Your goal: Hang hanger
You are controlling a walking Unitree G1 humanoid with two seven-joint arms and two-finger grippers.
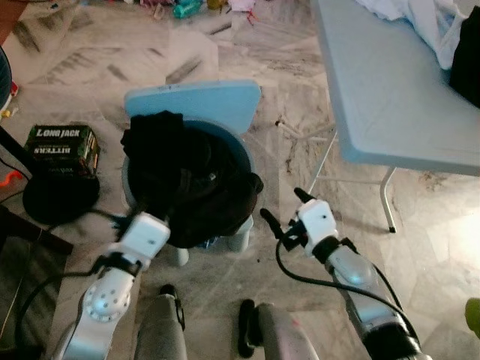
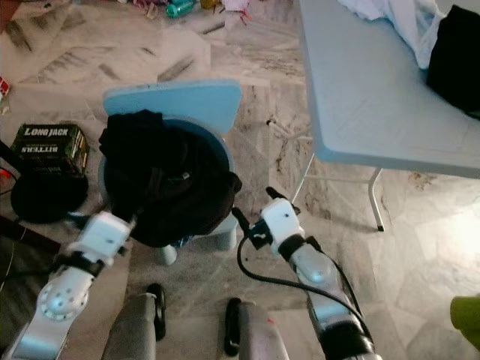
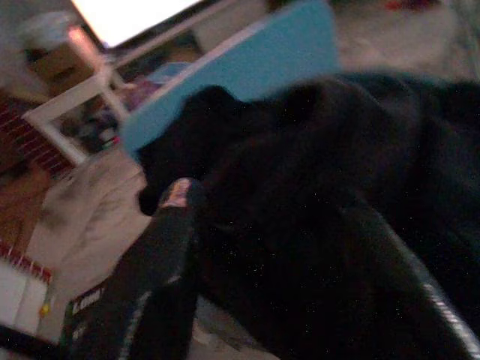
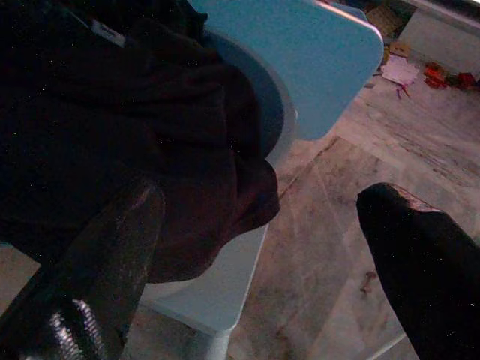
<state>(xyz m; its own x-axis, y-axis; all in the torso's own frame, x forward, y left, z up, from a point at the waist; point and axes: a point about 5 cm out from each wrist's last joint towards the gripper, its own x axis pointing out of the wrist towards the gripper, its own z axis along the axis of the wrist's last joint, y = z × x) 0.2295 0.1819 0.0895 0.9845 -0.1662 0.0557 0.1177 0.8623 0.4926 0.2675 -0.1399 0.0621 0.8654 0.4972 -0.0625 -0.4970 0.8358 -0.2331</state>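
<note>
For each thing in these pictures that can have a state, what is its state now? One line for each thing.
Black garment: heaped loosely in a round tub on the blue chair seat, one edge hanging over the front.
Blue chair: upright on the floor.
Left gripper: jaws open, at the garment.
Right gripper: jaws open, beside the chair, holding nothing.
Folding table: standing, clothes piled at its far corner.
Long Jack box: closed, resting on a black round object.

Left pincer fingers spread against black cloth before blue chair back.
</note>
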